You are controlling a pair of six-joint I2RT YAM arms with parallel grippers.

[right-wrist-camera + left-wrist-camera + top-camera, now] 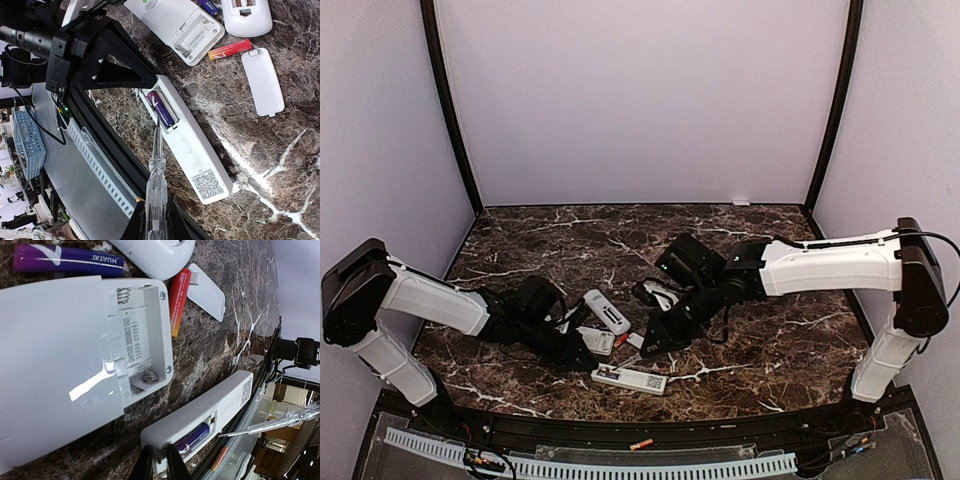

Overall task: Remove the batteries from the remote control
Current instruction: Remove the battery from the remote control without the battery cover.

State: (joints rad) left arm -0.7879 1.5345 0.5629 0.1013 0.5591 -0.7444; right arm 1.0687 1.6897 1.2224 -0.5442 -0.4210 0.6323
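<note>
A slim white remote (pixel 630 379) (pixel 192 150) with a QR label lies near the front edge, back up and compartment open. A purple battery (pixel 161 107) (pixel 192 437) sits inside it. My left gripper (pixel 160 465) (pixel 590 358) is shut on the remote's end. My right gripper (pixel 157 225) (pixel 655 340) is shut on a clear screwdriver (pixel 157 170), whose tip touches the compartment beside the battery. A loose purple battery (pixel 67 262) and a red-orange battery (pixel 178 300) (pixel 231 49) lie on the table.
A large white remote (pixel 60 355) (pixel 180 27) with an empty compartment lies close behind. A third remote (pixel 246 15) and a flat white cover (pixel 262 82) (pixel 207 290) lie nearby. An orange battery (pixel 640 443) rests on the ledge below the table's front edge.
</note>
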